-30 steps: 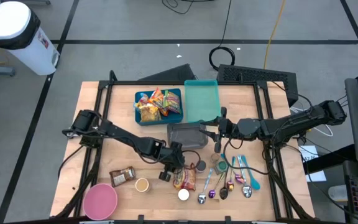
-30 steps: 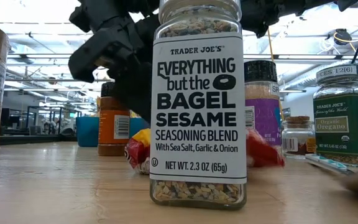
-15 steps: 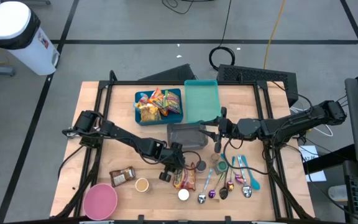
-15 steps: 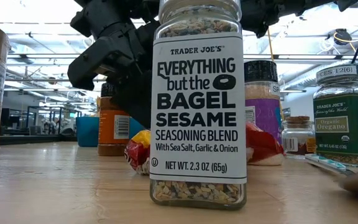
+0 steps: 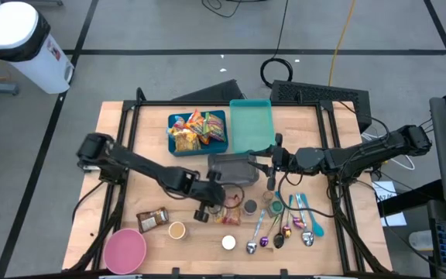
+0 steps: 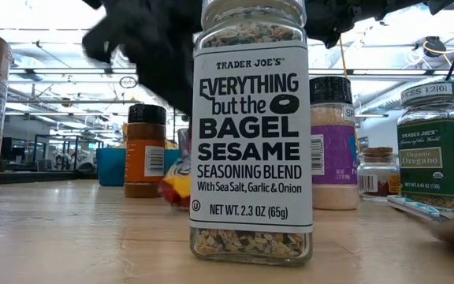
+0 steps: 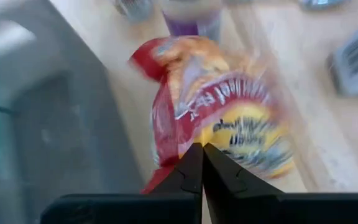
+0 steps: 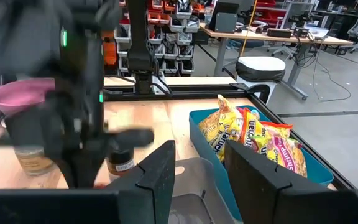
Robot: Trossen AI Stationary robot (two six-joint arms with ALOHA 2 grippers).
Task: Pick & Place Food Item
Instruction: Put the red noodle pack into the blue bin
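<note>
Left gripper (image 7: 197, 163): clamped on red-yellow snack bag (image 7: 229, 118), lifted near grey tray (image 5: 231, 168) | Right gripper (image 8: 201, 163): partly open, empty, waiting by tray | Risk: pinch only on bag's edge; swinging could slip it out short of tray.

Left arm reaches diagonally from the table's left edge toward the centre, left gripper (image 5: 224, 200) low near the middle — fingers (image 7: 191, 171) pinched together on a red-and-yellow snack bag (image 7: 229, 124), bag lifted. Right arm stretches in from the right edge, right gripper (image 5: 272, 166) hovering mid-table — fingers (image 8: 157, 168) spread apart, holding nothing.
</note>
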